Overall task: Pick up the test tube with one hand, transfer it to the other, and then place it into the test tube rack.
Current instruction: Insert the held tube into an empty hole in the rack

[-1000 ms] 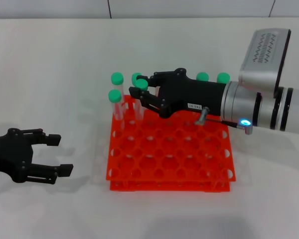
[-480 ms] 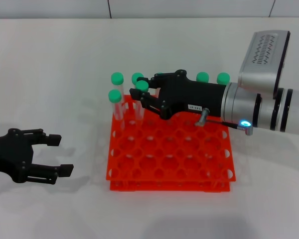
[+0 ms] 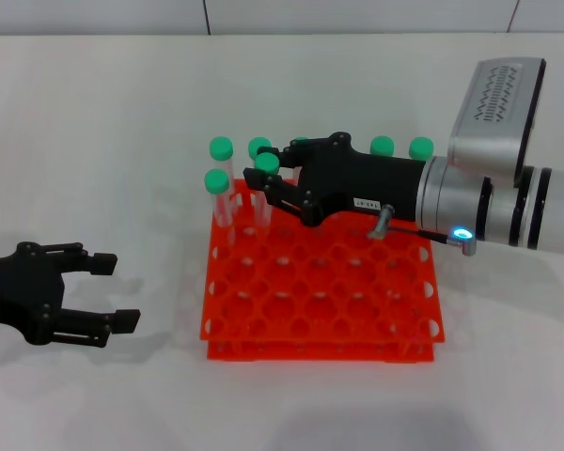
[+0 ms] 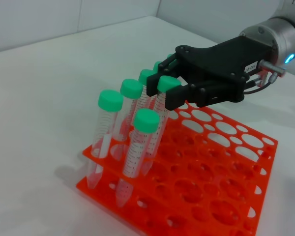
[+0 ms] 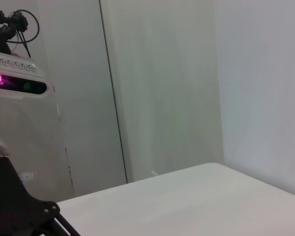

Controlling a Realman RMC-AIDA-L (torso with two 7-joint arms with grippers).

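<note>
The black labelled right gripper [image 3: 266, 176] reaches over the far side of the bright orange-red plastic test tube rack [image 3: 321, 291], its fingers clamped on the round green cap of a slender clear test tube [image 3: 264, 195] standing in a rack hole. The black unlabelled left gripper [image 3: 116, 292] hovers over the white desk [image 3: 113, 132], well to the labelled gripper's left, fingers apart.

Bright, even overhead light floods the white table [image 3: 113, 113]; soft shadows pool directly beneath the left gripper [image 3: 103, 293] and under the test tube rack [image 3: 321, 287]. Both stay sharp, without glare, while the right wrist view looks dimmer and greyer
</note>
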